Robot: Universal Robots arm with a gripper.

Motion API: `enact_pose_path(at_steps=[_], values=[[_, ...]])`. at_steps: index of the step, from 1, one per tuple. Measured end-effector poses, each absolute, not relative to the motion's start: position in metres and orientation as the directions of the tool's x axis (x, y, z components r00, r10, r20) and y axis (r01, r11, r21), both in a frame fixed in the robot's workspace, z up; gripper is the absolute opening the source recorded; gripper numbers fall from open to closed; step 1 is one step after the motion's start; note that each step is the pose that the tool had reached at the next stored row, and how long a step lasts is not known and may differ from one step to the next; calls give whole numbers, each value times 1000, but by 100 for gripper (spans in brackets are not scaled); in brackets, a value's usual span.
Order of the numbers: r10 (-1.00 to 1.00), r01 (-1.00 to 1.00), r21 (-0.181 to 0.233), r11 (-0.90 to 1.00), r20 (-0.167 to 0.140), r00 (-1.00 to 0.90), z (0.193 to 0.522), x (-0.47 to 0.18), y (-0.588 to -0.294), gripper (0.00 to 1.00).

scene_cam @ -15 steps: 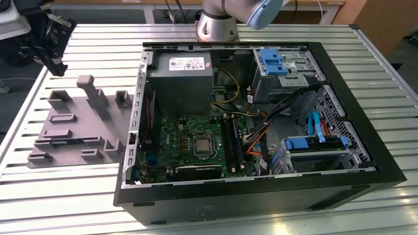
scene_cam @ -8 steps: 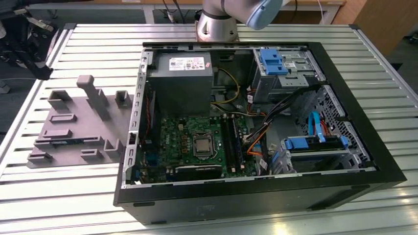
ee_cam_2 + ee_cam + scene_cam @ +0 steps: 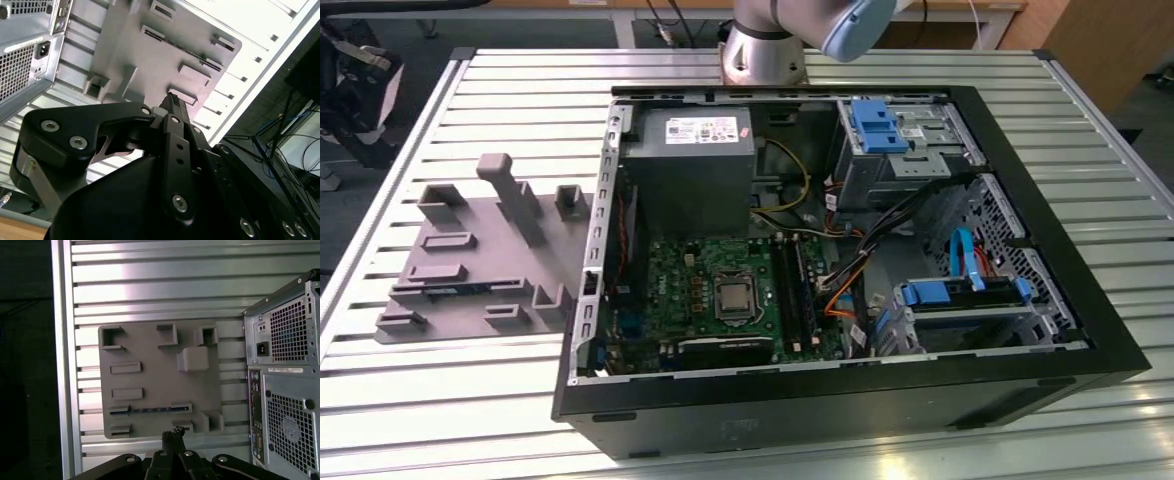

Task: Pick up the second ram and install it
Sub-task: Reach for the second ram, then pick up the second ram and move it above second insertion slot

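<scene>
My fingers (image 3: 173, 439) clenched, empty; beyond them thin dark second ram (image 3: 150, 410) sits in grey holder (image 3: 150, 347), ribbed counter (image 3: 150, 290) around.

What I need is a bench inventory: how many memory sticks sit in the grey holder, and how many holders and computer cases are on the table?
Grey holder: 1
Memory stick in it: 1
Computer case: 1
Total: 3

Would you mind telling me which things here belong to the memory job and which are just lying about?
Belongs to the job: memory stick in the grey holder tray; gripper; motherboard slots.
Just lying about: power supply; blue drive brackets; slatted table.
</scene>
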State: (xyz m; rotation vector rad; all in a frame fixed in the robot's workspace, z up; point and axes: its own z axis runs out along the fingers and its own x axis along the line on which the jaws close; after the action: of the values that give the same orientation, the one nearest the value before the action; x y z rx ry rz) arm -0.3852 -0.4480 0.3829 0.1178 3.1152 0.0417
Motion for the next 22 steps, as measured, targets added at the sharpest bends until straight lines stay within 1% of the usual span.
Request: enact_pose_path(at_steps=[5, 22], values=[[76, 75, 28, 997, -23, -997, 382, -400, -449, 11], [69, 69, 28, 997, -23, -997, 382, -402, -449, 11]])
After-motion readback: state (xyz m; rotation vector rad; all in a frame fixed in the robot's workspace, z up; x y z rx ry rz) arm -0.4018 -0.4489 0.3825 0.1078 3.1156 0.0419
